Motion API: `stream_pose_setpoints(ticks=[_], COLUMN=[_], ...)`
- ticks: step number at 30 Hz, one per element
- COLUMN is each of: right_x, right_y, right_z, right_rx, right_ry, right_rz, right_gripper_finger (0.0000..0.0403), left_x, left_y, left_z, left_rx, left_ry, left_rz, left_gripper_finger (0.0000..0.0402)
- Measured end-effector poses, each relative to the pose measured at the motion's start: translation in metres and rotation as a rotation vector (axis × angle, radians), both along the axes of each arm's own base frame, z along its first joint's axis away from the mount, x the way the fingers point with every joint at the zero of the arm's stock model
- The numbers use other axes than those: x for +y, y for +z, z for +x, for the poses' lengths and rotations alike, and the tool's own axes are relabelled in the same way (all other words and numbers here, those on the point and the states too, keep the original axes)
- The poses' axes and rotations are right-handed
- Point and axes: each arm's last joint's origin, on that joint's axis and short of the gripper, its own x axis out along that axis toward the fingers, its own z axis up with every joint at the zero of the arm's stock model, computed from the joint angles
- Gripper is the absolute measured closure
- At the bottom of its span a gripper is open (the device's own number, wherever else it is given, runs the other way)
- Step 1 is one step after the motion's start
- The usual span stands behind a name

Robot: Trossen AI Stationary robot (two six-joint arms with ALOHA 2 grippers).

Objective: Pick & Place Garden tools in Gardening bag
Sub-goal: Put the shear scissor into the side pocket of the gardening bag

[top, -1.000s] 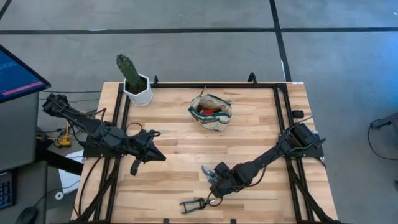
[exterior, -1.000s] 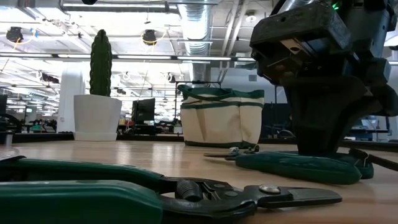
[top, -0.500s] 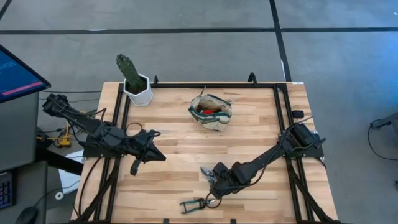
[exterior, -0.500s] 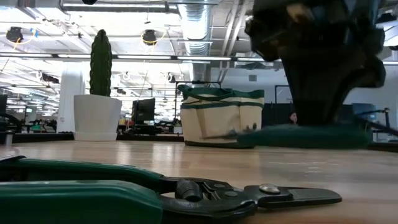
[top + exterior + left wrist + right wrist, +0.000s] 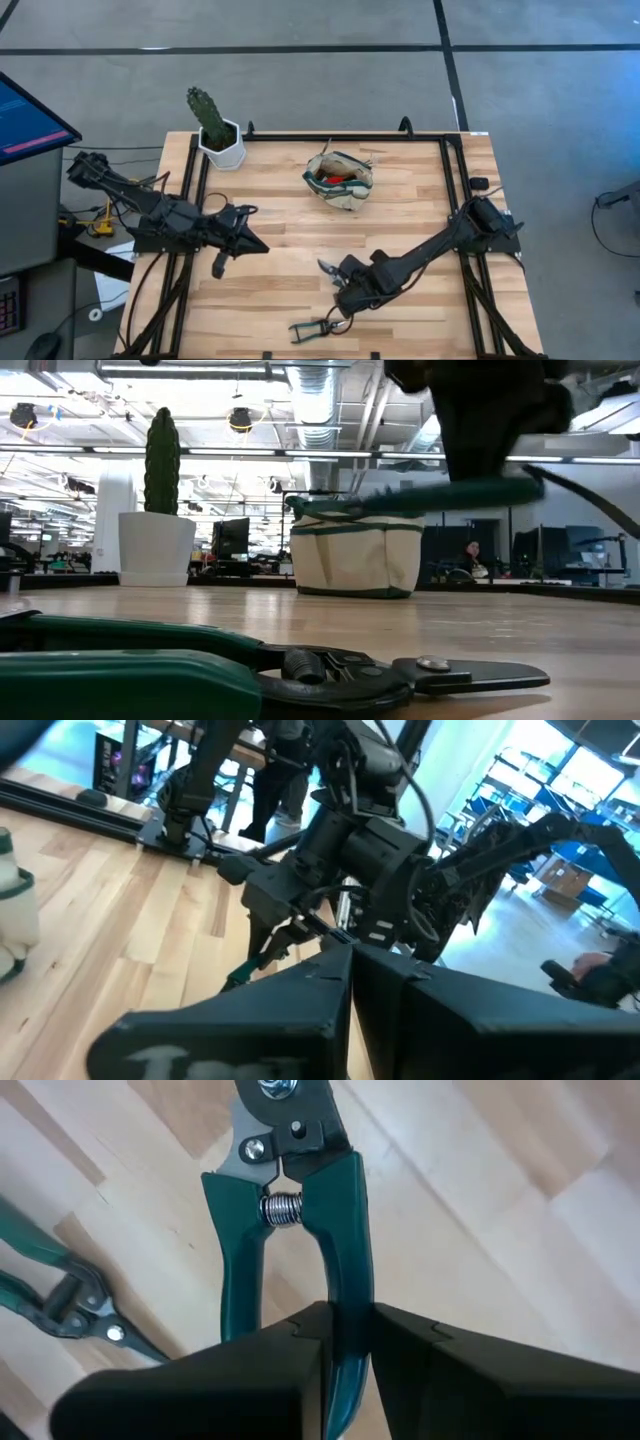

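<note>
My right gripper (image 5: 345, 288) hangs over the table's near middle, shut on green-handled pruning shears (image 5: 290, 1200) whose blades (image 5: 325, 268) point toward the far left. A second pair of green-handled shears (image 5: 310, 328) lies flat by the near edge, large in the low view's foreground (image 5: 250, 670). The beige gardening bag (image 5: 338, 180) with green trim stands at the far middle, with tools and a red item inside. My left gripper (image 5: 262, 247) waits shut above the table's left side, holding nothing. My right gripper pinches one green handle of the shears (image 5: 347, 1295) between its two fingers, behind the spring. The fingers (image 5: 405, 1335) come from above, pointing steeply down, and lie across the handle. The shears (image 5: 450, 495) hang about level, lifted clear of the table.
A cactus in a white pot (image 5: 220, 145) stands at the far left corner. Black frame rails (image 5: 455, 190) run along the table's left, right and far sides. Bare wood lies between my right gripper and the bag.
My right gripper has risen with the pruning shears, which lay on the table a second ago and now hang level above it. The wrist has rolled a little, and the blades have swung slightly toward the left.
</note>
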Motion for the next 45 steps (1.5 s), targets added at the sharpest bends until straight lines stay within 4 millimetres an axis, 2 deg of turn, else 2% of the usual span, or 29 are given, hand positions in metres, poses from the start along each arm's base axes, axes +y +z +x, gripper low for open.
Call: stream_pose_setpoints(ticks=[6, 12, 20, 27, 34, 39, 45], right_x=[-0.010, -0.023, -0.045, -0.062, -0.079, -0.096, -0.119], right_y=[0.029, 0.066, 0.122, 0.163, 0.184, 0.186, 0.185], right_z=[0.010, 0.017, 0.007, -0.007, -0.020, -0.016, -0.009], right_rx=[-0.016, -0.051, -0.038, -0.172, -0.219, -0.178, -0.083], right_ry=[0.043, 0.073, 0.069, 0.059, 0.065, 0.108, 0.216], right_rz=[-0.025, -0.114, -0.265, -0.337, -0.397, -0.450, -0.492], right_gripper_finger=[0.0364, 0.0364, 0.0364, 0.0364, 0.0364, 0.0364, 0.0364], left_x=[0.001, 0.001, 0.006, 0.027, 0.059, 0.079, 0.097], left_y=[0.000, 0.000, 0.001, 0.000, -0.001, -0.002, -0.013], left_z=[0.000, 0.000, 0.001, 0.009, 0.017, 0.020, 0.034], left_rx=[-0.004, -0.004, -0.009, 0.002, 0.030, 0.040, 0.097], left_ry=[0.007, 0.007, 0.181, 0.285, 0.274, 0.287, 0.301], left_rz=[-0.001, 0.000, -0.013, -0.093, -0.189, -0.226, -0.304], left_gripper_finger=[0.0400, 0.0400, 0.0400, 0.0398, 0.0365, 0.0329, 0.0284])
